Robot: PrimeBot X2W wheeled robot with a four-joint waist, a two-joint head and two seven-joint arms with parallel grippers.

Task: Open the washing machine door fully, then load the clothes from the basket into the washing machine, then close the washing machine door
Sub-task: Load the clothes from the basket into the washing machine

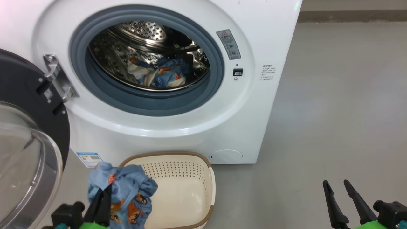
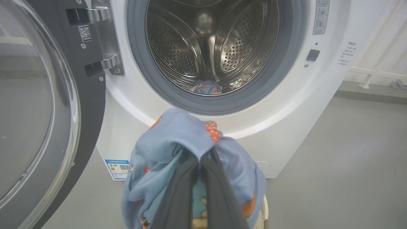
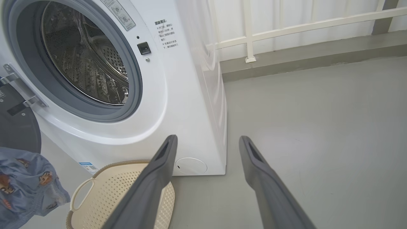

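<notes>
A bare grey floor (image 1: 334,111) runs round the white washing machine (image 1: 190,127). At left its door (image 1: 19,82) stands swung wide. The left end effector (image 1: 105,192), pinched shut on a blue printed garment (image 1: 130,190), holds it over the basket (image 1: 190,173), which looks empty, though the cloth hides one corner. More clothes (image 1: 162,74) lie in the drum (image 1: 140,31). The right end effector (image 1: 335,182) gapes, holding nothing. The lift should clear the grey seal (image 1: 143,105), and the release is best made deep inside.

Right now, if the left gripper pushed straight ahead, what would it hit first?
Likely the front of the big white washing machine, just below its blue-grey rubber gasket, though depth is unclear.
</notes>
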